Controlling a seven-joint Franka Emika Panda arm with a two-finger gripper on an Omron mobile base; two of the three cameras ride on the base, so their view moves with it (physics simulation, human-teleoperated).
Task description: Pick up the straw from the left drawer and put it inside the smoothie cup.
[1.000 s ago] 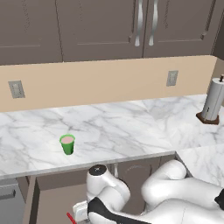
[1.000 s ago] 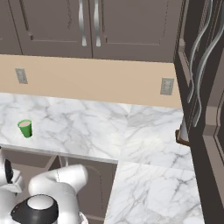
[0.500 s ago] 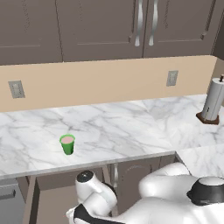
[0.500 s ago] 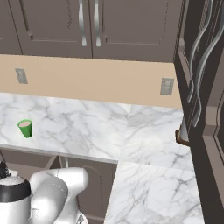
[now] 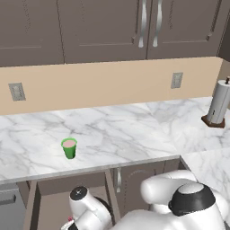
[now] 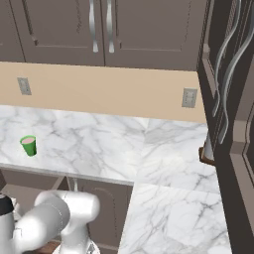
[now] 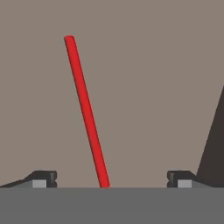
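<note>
Two fingertips of my end effector are standing wide apart, gripping nothing. Between them the straw is lying on the left drawer's light-brown floor, slanting away from me. Farther off, the smoothie cup is sitting upright on the marble counter, near its front edge.

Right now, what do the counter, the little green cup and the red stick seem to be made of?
The counter looks like polished white marble, going by its grey veining. The green cup looks like matte plastic: flat, even colour, no shine. The red stick is probably plastic too, smooth and uniformly red. Everything is rendered, so these are guesses.
</note>
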